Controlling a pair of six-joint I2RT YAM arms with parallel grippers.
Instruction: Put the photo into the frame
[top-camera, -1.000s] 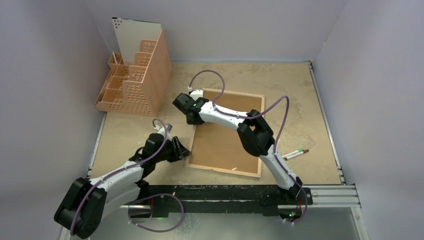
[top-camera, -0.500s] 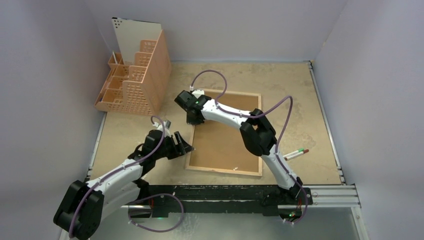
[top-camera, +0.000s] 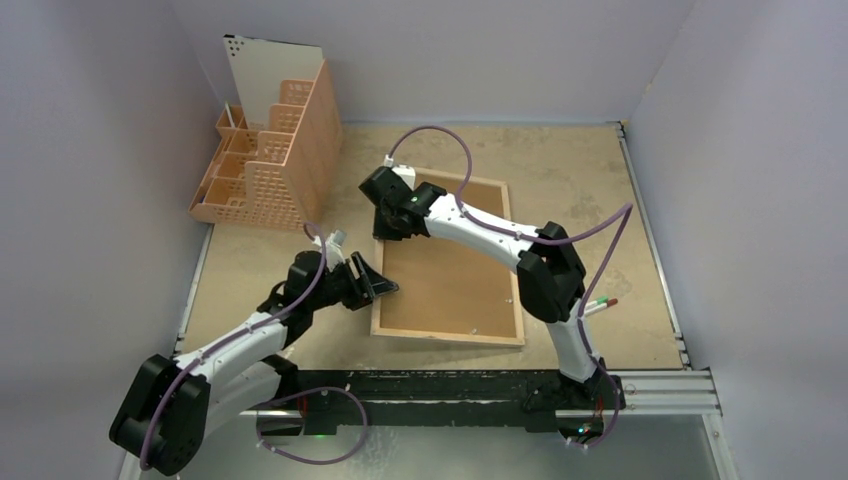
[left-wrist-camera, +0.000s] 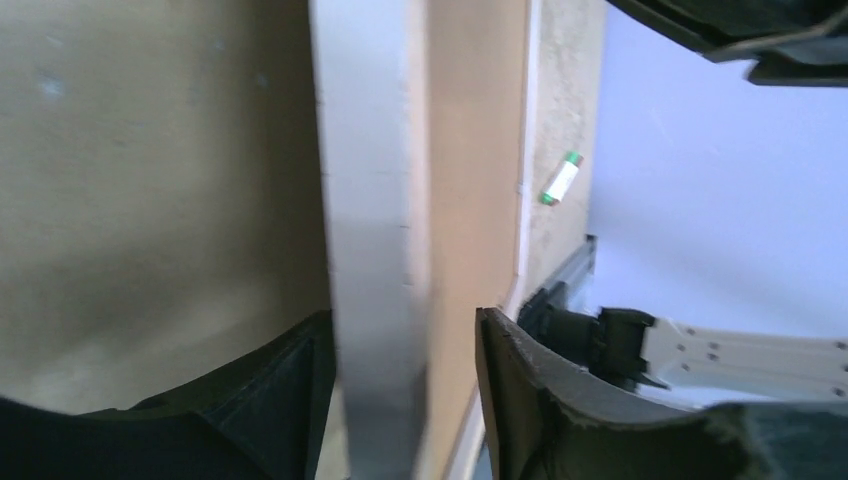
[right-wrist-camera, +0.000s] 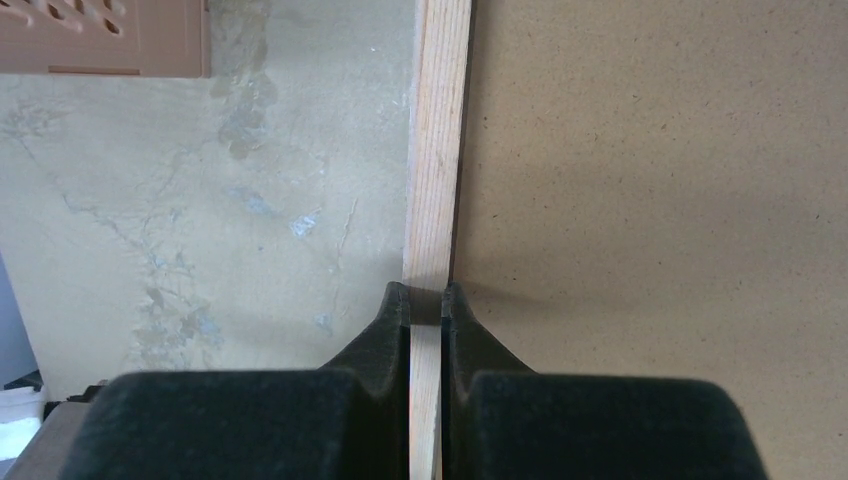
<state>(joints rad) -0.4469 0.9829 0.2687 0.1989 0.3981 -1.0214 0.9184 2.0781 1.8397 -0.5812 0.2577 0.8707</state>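
Note:
The frame (top-camera: 450, 338) is face down with its left side raised off the table, its light wood rim around the brown hardboard backing sheet (top-camera: 450, 270). My right gripper (top-camera: 387, 230) is shut on the frame's left rim near the far corner. In the right wrist view the jaws (right-wrist-camera: 426, 295) pinch the wood rim (right-wrist-camera: 437, 150), with the backing (right-wrist-camera: 650, 200) to the right. My left gripper (top-camera: 386, 290) is open at the left rim near the front corner. In the left wrist view the fingers (left-wrist-camera: 405, 340) straddle the silver edge (left-wrist-camera: 370, 200) with gaps. The photo is not in view.
A peach plastic organiser (top-camera: 270, 160) with a white sheet (top-camera: 270, 70) standing in it is at the back left. A marker pen (top-camera: 592, 305) lies right of the frame; it also shows in the left wrist view (left-wrist-camera: 561, 179). Walls close three sides.
The frame has turned a little, its far edge swinging left. My right arm's elbow has moved right, still gripping the rim. My left gripper has moved up at the frame's left edge.

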